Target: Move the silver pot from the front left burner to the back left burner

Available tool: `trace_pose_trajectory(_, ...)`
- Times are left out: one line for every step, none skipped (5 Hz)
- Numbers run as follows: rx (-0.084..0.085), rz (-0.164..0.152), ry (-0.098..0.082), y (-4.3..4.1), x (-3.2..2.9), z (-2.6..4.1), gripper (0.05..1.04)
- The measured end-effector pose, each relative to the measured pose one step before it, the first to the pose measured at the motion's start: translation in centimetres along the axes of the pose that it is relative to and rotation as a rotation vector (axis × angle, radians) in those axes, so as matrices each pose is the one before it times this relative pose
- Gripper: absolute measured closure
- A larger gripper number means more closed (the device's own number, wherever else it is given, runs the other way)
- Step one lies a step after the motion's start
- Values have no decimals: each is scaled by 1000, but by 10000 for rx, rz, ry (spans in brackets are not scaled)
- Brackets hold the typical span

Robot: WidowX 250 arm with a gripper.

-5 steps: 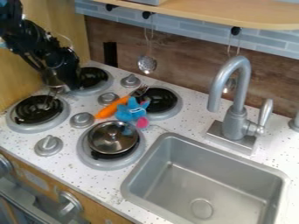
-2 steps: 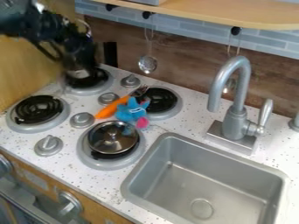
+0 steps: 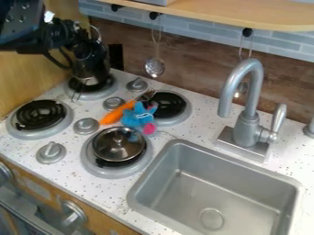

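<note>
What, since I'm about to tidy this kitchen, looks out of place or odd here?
The blue toy lies on the stovetop between the metal pan and a black burner coil, an odd spot for it. I see no spill or breakage.

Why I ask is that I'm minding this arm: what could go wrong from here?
The gripper hangs low by the upper-left burner, so it might scrape it if lowered carelessly. The blue toy lies close to the metal pot and the orange item; a sweep there could shove all three.
</note>
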State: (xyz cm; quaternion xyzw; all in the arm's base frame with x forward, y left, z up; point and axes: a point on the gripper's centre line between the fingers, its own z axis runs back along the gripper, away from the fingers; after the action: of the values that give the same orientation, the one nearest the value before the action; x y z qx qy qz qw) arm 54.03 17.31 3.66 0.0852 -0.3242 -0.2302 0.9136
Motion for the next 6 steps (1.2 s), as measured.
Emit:
trace_pose_trajectory(117,-119,80,151,-175,-45,988)
trace_pose_trajectory(5,94,171,-251,-616,-319,965)
trace_pose_trajectory(127,181,264,198,-410,44,773)
trace_pose_trajectory(19,0,140,30,-231,-36,483)
trace_pose_trajectory(-87,-10,138,-303,-435,-210,184)
trace_pose_trajectory(-65,7,113,-344,-421,1,73)
